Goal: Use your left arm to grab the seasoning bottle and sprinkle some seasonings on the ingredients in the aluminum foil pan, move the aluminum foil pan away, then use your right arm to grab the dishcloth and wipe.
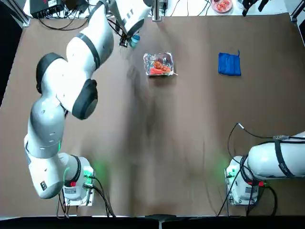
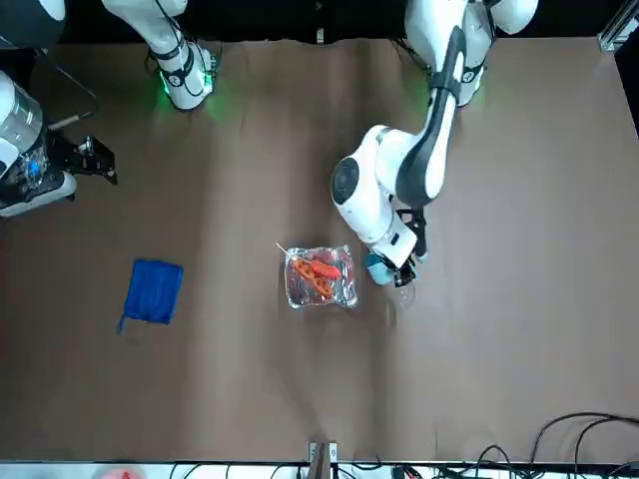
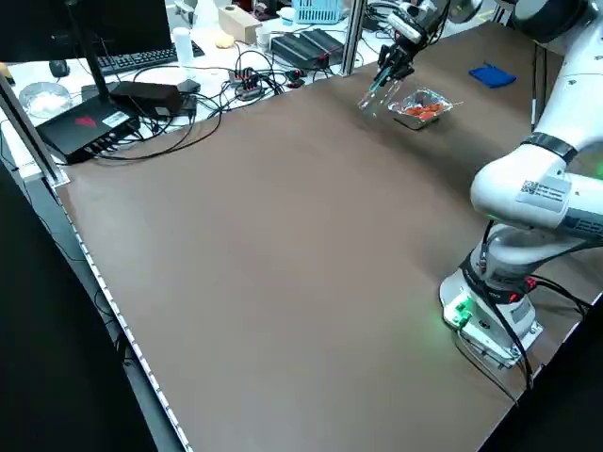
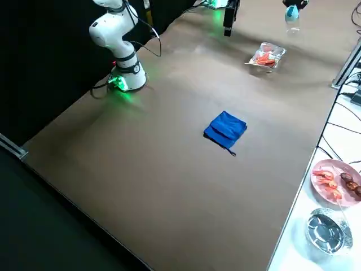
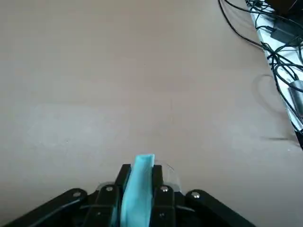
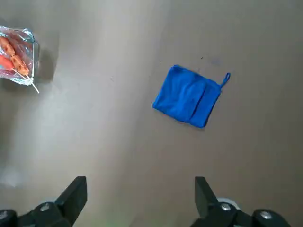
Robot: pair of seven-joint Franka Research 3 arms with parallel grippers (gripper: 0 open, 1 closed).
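Hanging above the tabletop (image 1: 143,143) at the far edge, the left gripper (image 1: 129,40) has its jaws closed on the seasoning bottle (image 2: 382,269), clamped around the light blue cap end, as the left wrist view shows the cap wedged between both fingers (image 5: 124,182). From the left side the clear body slopes down and away from the jaws, so the bottle's long axis is tilted, not upright.

What matters next is the offset: in the top view the aluminum foil pan (image 1: 159,64) sits at about four o'clock from the bottle, near but not under it. The ingredients (image 1: 161,67) lie inside, a thin skewer poking over the rim. I judge the bottle must travel that way before any sprinkling can land on the food.

The dishcloth (image 1: 229,64), a folded blue square, lies well apart at three o'clock from the pan, nearer the right arm. The right gripper (image 6: 139,198) hangs high over it, jaws spread wide and empty.

No label or writing is readable on the bottle, pan or cloth.
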